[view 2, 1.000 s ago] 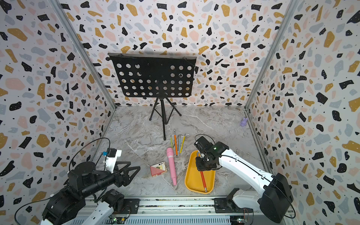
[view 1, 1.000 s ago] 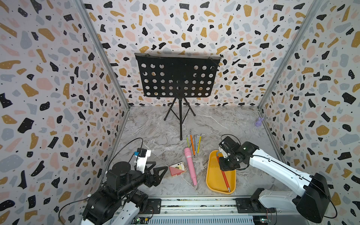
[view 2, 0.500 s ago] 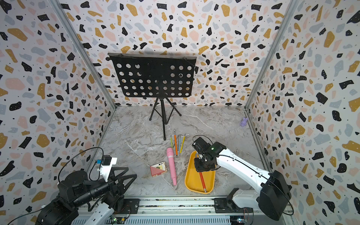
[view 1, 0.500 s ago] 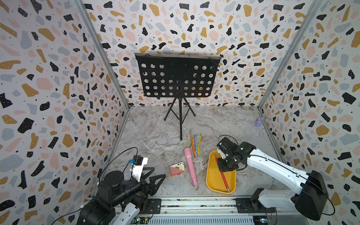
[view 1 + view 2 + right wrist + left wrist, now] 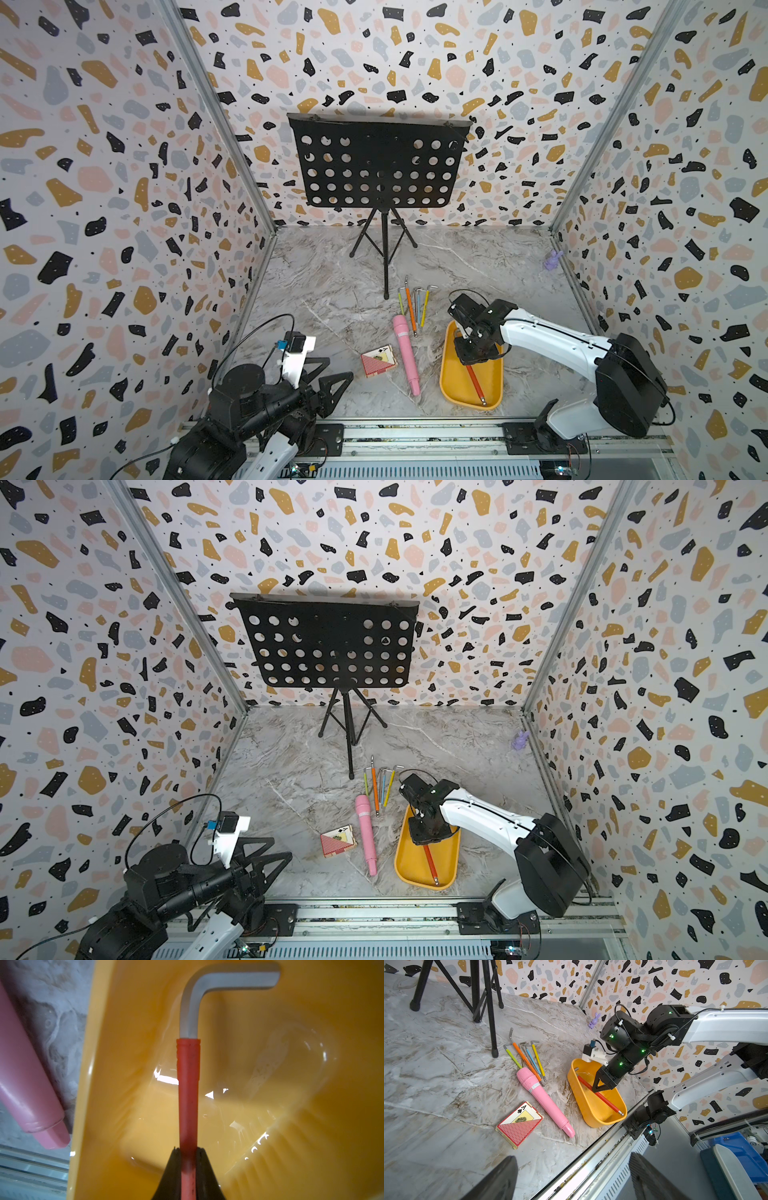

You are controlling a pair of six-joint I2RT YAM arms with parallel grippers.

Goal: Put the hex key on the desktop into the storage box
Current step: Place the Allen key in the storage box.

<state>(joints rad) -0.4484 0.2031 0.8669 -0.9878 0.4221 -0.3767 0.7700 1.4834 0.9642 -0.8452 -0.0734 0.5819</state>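
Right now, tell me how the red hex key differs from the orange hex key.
The red hex key sits inside the storage box; the orange hex key lies on the desktop. The right end effector is shut on the red hex key; the orange hex key is untouched. Both are L-shaped metal keys with coloured sleeves.

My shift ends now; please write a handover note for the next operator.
Right end effector: shut on the red hex key, low inside the storage box.
Left end effector: open, empty, at the front left.
Done: the key is in the box, not yet released.
To do: open the right end effector and withdraw; several more hex keys lie on the desktop beside the pink stick.
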